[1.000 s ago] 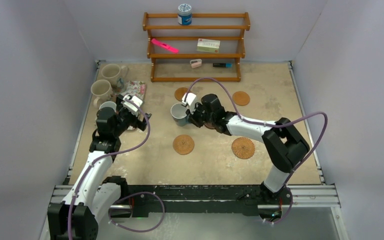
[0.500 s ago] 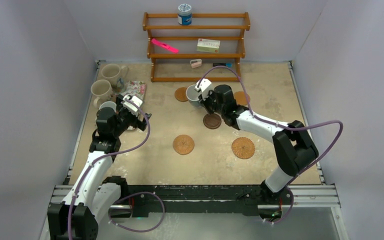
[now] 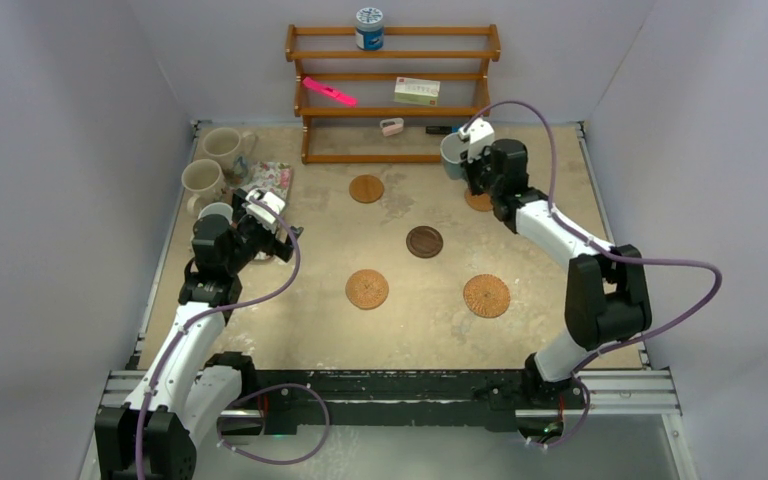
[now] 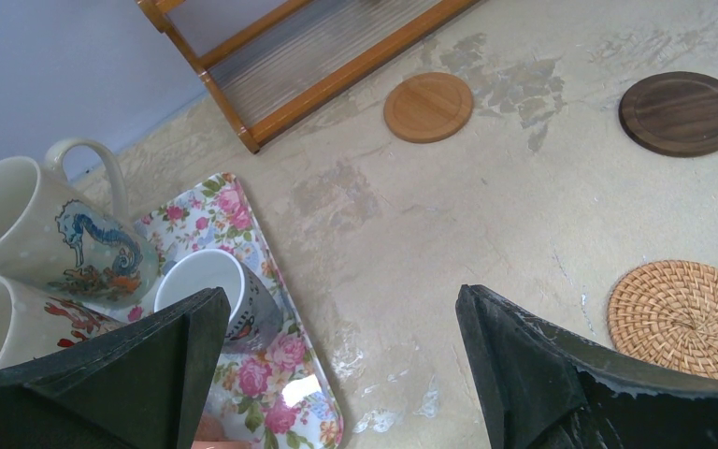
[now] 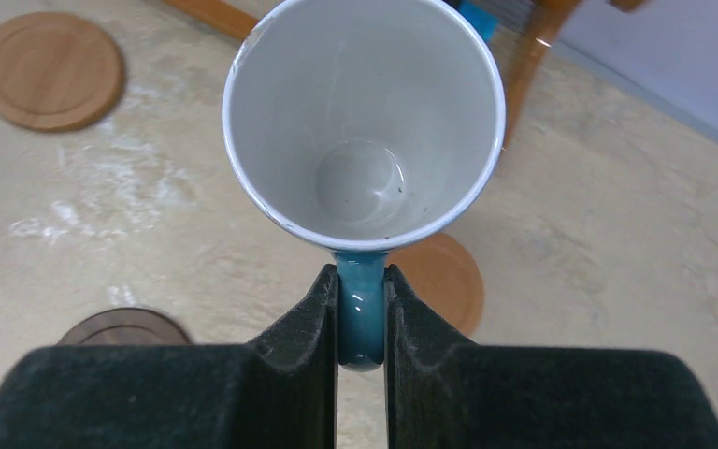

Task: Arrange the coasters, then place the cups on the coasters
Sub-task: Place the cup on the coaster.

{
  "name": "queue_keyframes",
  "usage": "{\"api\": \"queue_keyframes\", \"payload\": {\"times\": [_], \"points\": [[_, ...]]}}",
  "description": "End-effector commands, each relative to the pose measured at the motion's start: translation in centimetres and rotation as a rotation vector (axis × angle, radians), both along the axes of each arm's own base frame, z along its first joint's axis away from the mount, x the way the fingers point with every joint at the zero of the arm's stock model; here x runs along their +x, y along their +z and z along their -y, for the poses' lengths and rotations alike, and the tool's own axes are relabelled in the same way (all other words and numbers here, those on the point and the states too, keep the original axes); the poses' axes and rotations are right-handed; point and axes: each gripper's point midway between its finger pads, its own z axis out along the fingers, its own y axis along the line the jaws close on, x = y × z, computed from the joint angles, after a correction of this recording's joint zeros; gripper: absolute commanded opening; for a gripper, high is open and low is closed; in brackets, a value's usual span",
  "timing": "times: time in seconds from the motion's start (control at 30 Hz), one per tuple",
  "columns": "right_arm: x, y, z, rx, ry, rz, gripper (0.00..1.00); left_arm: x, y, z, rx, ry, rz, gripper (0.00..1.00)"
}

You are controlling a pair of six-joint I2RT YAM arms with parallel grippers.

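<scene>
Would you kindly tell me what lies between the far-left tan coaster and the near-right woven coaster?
The dark brown coaster lies roughly midway between them, shown in the top external view.

Beige table [image 3: 520, 340]: four tan coasters [image 3: 366, 188], one dark coaster [image 3: 424, 241], floral mat [image 3: 272, 178], two cream mugs [image 3: 222, 148], wooden rack [image 3: 392, 95] at back.

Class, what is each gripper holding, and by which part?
The right gripper holds the blue mug by its handle; the left gripper holds nothing.
</scene>
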Motion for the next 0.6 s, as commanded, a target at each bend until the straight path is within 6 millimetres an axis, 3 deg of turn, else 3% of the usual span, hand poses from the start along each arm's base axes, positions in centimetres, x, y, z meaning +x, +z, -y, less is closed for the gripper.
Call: {"api": "queue_keyframes", "payload": {"times": [0.0, 0.13, 0.3, 0.57], "points": [[2.1, 6.4, 3.0, 0.107, -0.068, 0.159, 0.0, 0.2, 0.8, 0.0, -0.004, -0.01, 0.046, 0.99], [2.9, 5.4, 5.7, 0.132, -0.127, 0.157, 0.0, 0.1, 0.8, 0.1, -0.005, -0.012, 0.044, 0.99], [3.3, 4.0, 7.5, 0.19, -0.165, 0.128, 0.0, 0.1, 0.8, 0.1, -0.005, -0.013, 0.044, 0.99], [2.7, 1.7, 7.6, 0.208, -0.156, 0.059, 0.0, 0.1, 0.6, 0.1, -0.004, -0.016, 0.04, 1.0]]}}
